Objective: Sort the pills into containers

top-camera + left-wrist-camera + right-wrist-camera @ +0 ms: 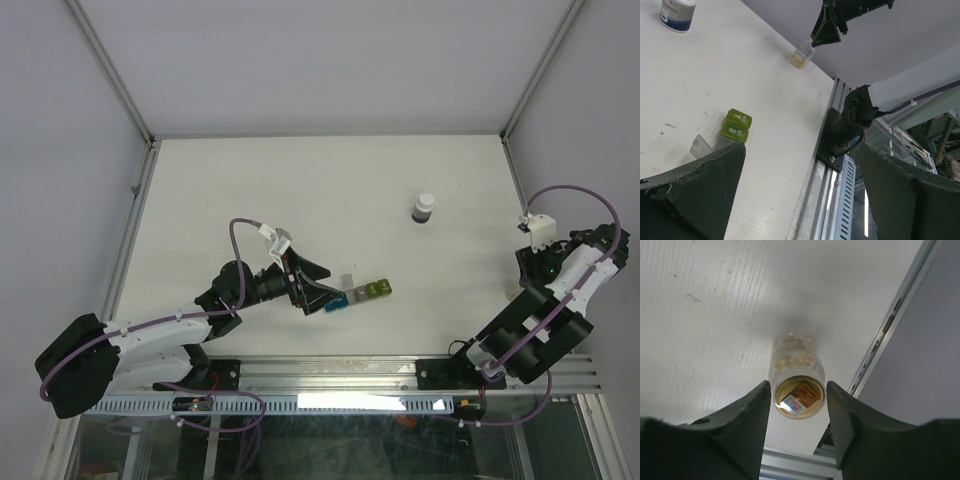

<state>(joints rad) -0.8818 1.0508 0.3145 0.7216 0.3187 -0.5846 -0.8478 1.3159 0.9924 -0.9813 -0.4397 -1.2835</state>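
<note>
The containers are lying on the desk, centre-front, one grey lid seemingly standing open. Judged light, stiff, slippery: likely skidding unless pinched across the narrow sides at the blue end. The left pincer is gaping empty just beside that end. The right pincer is clamping a pill vial near the right edge. In the left wrist view a finger is hiding the blue and teal cells; contents unreadable.

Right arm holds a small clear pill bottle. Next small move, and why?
Probably carry the small clear plastic bottle of pale pills, clamped in the right gripper, left toward the strip of five translucent coloured compartments. It is far off at the white table's right edge, and one clear lid on the strip is open by the open left gripper.
</note>
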